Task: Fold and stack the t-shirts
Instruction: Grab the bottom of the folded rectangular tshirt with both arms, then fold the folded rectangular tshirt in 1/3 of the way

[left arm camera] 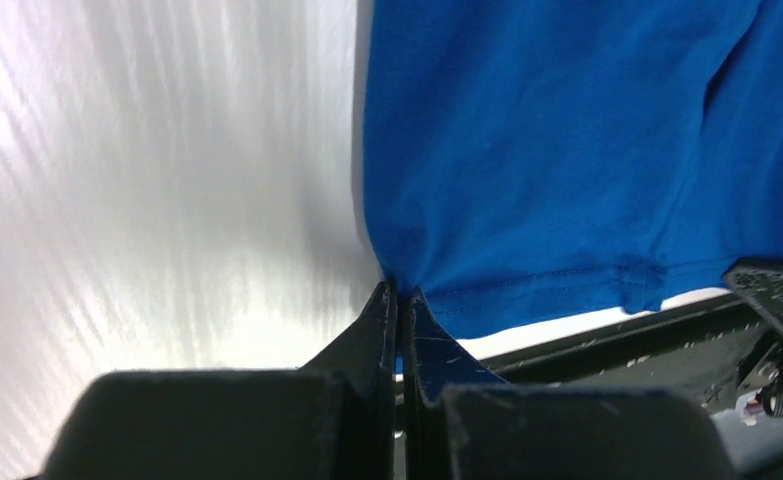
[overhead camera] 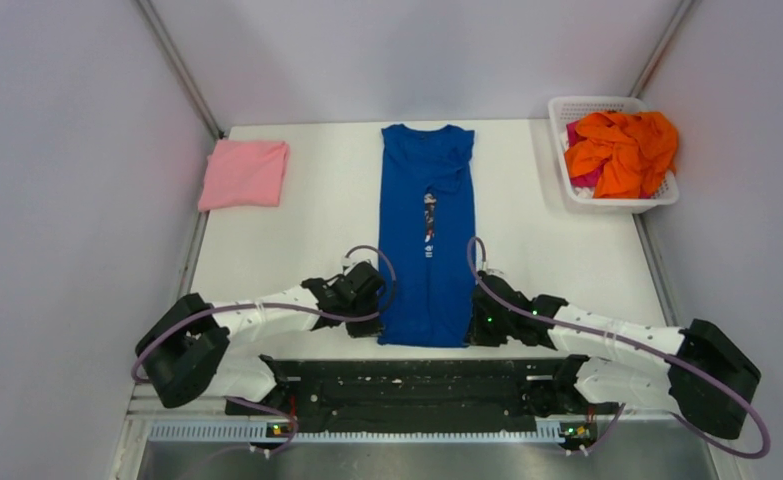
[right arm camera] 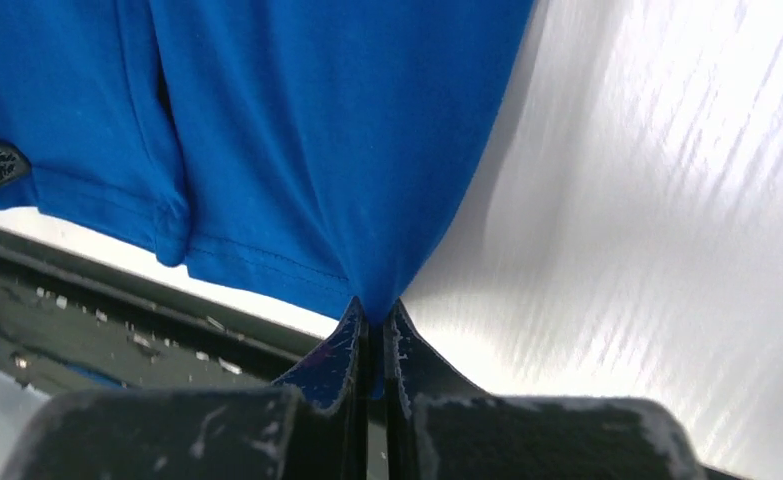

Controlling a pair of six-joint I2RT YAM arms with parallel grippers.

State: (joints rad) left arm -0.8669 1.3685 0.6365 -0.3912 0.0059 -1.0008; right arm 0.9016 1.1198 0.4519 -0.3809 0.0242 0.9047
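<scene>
Spread tee (overhead camera: 428, 240) between folded tee (overhead camera: 244, 173) and basket (overhead camera: 597, 101)

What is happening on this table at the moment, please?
Two arms are folding a royal blue t-shirt, already narrowed to a long strip on the table. The left gripper and right gripper are each shut on a near hem corner. A folded pink t-shirt lies far left; orange t-shirts wait in the white basket far right.

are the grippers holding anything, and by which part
Both hold the blue t-shirt by its near hem: the left gripper pinches its left corner, the right gripper its right corner.
</scene>
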